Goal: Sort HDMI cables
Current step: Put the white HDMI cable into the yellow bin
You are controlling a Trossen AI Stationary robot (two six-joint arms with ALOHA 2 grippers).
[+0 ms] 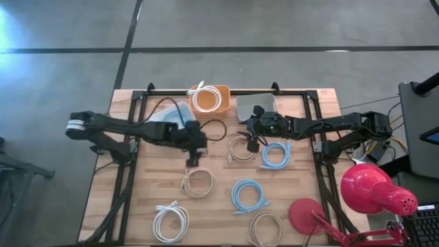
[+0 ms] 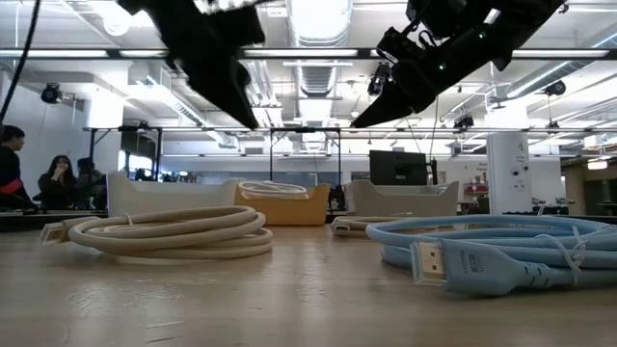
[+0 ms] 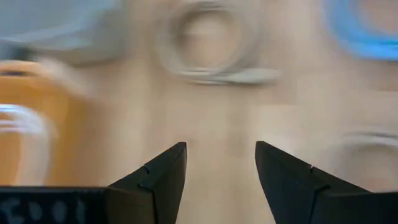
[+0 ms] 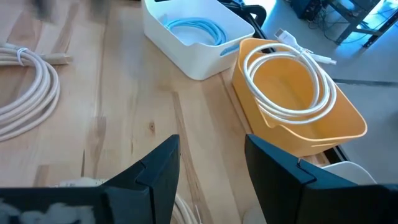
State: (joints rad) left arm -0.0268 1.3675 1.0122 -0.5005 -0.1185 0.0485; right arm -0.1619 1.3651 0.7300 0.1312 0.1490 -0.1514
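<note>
A blue cable point(image 2: 501, 253) lies nearest, unsorted on the table point(image 1: 219, 199); one white cable point(image 4: 289, 78) sits in the orange bin point(image 4: 339, 127), one blue in the white bin point(image 4: 186, 53); left gripper point(image 3: 217, 180) and right gripper point(image 4: 211, 168) hover spread and empty, probably between picks.

I count on the tabletop point(image 1: 151, 189): two light blue coils point(image 1: 248, 196), three beige coils point(image 1: 197, 182), one white coil point(image 1: 171, 221). Bins point(image 1: 255, 105): three.

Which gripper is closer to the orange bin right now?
Right. The left gripper sits below the orange bin, slightly to its left; the right gripper is closer, below and to its right.
</note>
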